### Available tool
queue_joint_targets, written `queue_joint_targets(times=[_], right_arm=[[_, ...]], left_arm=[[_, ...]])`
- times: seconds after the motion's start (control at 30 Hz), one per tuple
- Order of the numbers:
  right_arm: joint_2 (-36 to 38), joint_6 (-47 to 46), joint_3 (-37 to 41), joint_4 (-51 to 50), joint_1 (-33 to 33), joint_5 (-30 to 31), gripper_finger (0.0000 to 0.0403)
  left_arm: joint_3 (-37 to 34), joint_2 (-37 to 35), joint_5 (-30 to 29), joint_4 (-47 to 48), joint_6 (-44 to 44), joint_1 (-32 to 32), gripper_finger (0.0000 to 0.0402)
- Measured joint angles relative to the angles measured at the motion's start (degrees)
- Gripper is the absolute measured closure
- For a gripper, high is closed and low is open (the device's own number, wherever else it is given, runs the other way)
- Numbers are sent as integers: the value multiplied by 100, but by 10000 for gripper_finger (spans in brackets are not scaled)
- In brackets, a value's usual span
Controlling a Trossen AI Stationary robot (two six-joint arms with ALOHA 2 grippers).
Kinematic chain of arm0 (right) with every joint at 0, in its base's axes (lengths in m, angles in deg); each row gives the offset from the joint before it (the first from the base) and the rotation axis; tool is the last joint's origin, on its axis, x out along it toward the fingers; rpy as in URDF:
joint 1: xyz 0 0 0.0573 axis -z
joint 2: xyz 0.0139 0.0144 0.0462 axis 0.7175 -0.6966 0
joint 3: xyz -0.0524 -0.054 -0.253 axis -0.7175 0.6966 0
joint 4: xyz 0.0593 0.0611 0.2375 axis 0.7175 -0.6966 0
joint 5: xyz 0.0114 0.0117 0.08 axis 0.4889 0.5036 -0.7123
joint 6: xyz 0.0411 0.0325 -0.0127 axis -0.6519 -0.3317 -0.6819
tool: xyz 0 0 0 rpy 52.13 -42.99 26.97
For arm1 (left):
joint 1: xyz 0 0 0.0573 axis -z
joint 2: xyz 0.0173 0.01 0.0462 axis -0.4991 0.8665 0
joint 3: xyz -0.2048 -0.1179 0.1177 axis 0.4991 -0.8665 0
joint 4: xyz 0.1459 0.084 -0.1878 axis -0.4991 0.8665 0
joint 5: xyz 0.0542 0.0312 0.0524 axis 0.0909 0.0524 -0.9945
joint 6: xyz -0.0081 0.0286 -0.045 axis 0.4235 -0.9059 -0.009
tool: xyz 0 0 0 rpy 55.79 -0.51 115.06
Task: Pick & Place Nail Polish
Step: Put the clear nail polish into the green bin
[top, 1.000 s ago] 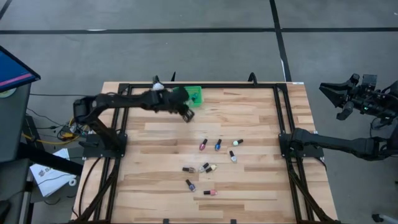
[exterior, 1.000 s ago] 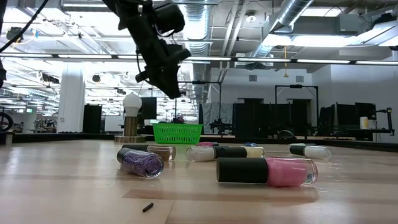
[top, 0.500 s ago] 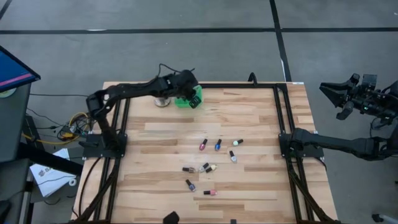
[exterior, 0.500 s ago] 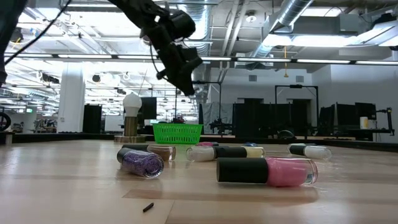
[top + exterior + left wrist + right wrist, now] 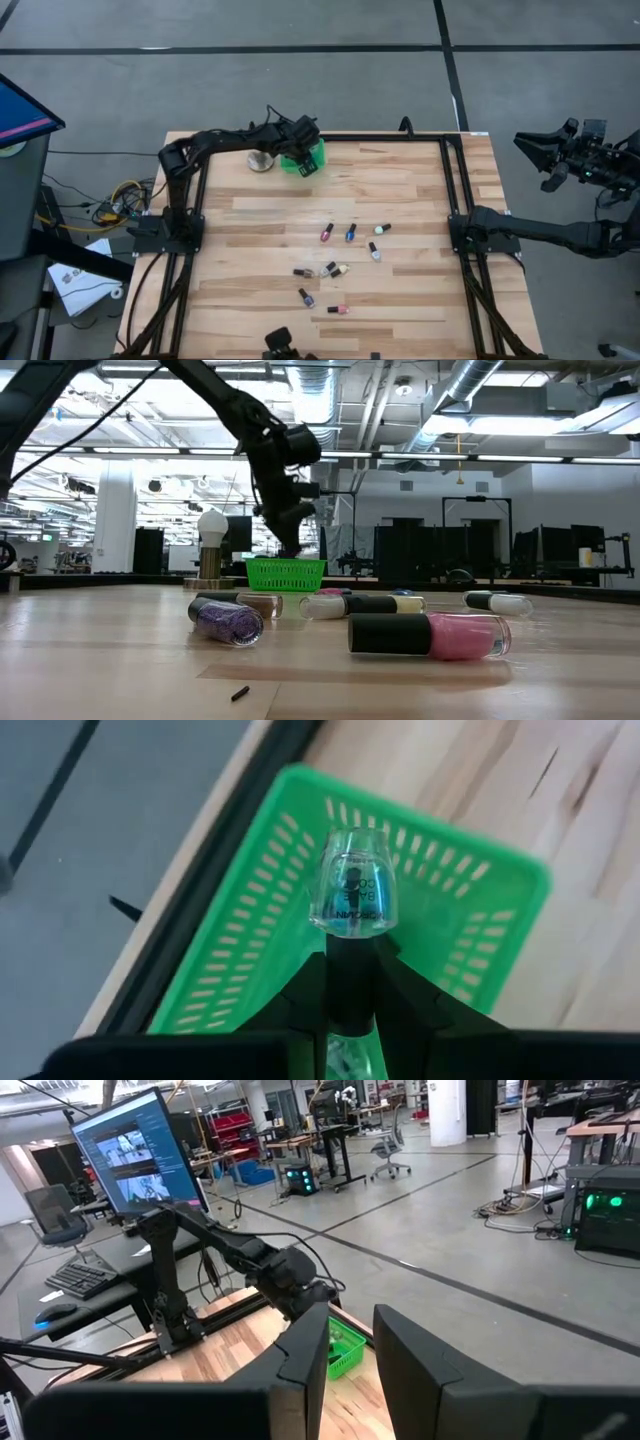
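My left gripper [image 5: 303,164] hangs over the green basket [image 5: 312,153] at the table's far edge, shut on a clear-glass nail polish bottle [image 5: 352,890] with a dark cap. In the low view it [image 5: 290,548] reaches down to the basket's rim [image 5: 286,563]. Several other nail polish bottles [image 5: 340,262] lie on their sides mid-table, among them a pink one [image 5: 430,636] and a purple glitter one [image 5: 226,621]. My right gripper [image 5: 546,162] is nearly shut and empty, raised off the table's right side. My left gripper pinches the bottle's dark cap [image 5: 351,982] between its two fingers [image 5: 302,1005]. The fingers come from above and point down. The glass body [image 5: 352,895] sticks out beyond the fingertips, bottom end down, lifted over the basket's inside [image 5: 250,955].
A white bulb-shaped thing on a round base [image 5: 262,160] stands just left of the basket; it also shows in the low view [image 5: 211,545]. A black rail frame [image 5: 455,215] borders the table. Bare wood lies between the basket and the bottles.
My left gripper has carried the bottle toward the table's far edge, from beside the basket to over it. It has tipped to point down and has sunk to the basket's rim. The bottles on the table have stayed put.
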Motion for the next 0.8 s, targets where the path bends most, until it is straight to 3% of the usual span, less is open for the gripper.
queue_joint_targets(times=[0.8], right_arm=[[0,-4,0,0,2,254,327]], left_arm=[[-2,351,315,125,-862,-27,346]])
